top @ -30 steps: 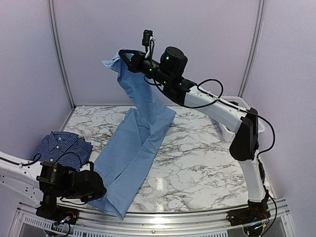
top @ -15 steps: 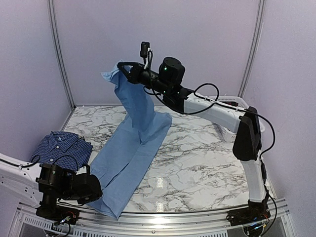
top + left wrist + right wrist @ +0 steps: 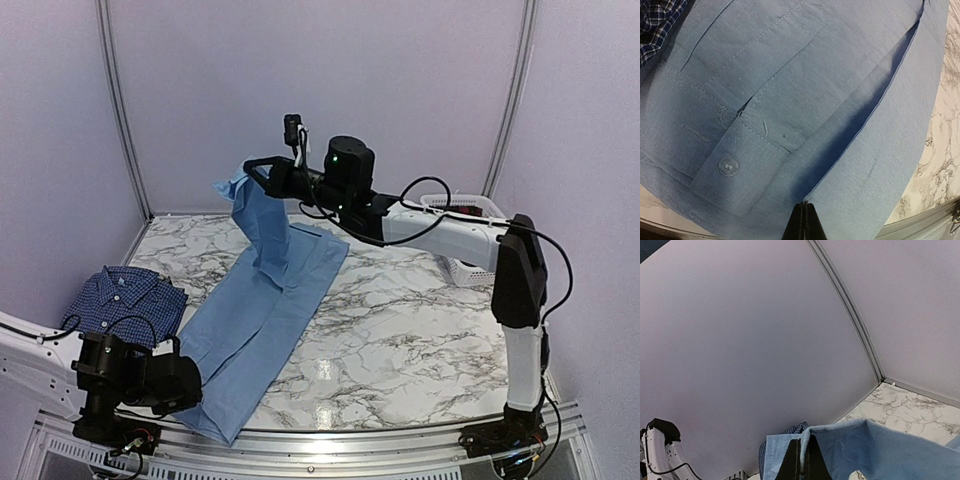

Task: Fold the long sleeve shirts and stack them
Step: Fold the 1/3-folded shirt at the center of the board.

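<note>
Plain light blue button-up cloth shirt [image 3: 262, 300] strung between both tools. Far end clamped in right gripper [image 3: 248, 172], lifted off white marbled table [image 3: 400, 320]. Near edge pinched shut in left gripper [image 3: 803, 221], low at table's front. Folded dark blue checked shirt [image 3: 125, 297] just beyond left gripper, leftward. White plastic basket [image 3: 462, 266] rightward of right gripper.

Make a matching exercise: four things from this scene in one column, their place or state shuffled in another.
1 light blue shirt
2 checked shirt
3 white basket
4 right gripper

a folded, left side of table
b far right of table
c raised, shut on cloth
d far end lifted, rest draped on table

Pairs: 1-d, 2-a, 3-b, 4-c
</note>
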`<state>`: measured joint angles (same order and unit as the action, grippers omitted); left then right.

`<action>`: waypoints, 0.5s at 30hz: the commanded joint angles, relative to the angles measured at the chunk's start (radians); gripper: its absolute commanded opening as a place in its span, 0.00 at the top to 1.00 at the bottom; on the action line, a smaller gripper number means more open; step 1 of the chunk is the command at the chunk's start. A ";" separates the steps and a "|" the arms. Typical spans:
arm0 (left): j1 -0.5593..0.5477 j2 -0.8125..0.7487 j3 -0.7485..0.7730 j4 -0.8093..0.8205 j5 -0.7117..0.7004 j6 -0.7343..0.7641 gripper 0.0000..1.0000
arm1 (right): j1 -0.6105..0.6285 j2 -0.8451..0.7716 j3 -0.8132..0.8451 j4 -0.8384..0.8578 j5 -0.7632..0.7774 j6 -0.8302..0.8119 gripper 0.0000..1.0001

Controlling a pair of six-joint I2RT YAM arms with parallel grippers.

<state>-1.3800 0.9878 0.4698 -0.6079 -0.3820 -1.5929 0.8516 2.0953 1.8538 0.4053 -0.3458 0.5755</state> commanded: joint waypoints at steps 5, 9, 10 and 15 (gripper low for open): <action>0.001 -0.052 0.021 -0.118 -0.011 0.028 0.69 | 0.066 -0.123 -0.128 -0.140 0.193 0.002 1.00; 0.002 -0.047 0.107 -0.205 -0.072 0.087 0.55 | 0.070 -0.164 -0.287 -0.148 0.250 0.053 1.00; 0.002 -0.036 0.136 -0.210 -0.086 0.115 0.54 | 0.070 -0.175 -0.326 -0.146 0.264 0.069 1.00; 0.004 0.137 0.282 -0.156 -0.094 0.299 0.58 | 0.070 -0.190 -0.466 -0.175 0.339 0.118 1.00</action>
<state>-1.3796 1.0031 0.6445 -0.7628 -0.4381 -1.4704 0.9226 1.9308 1.4544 0.2798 -0.0994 0.6346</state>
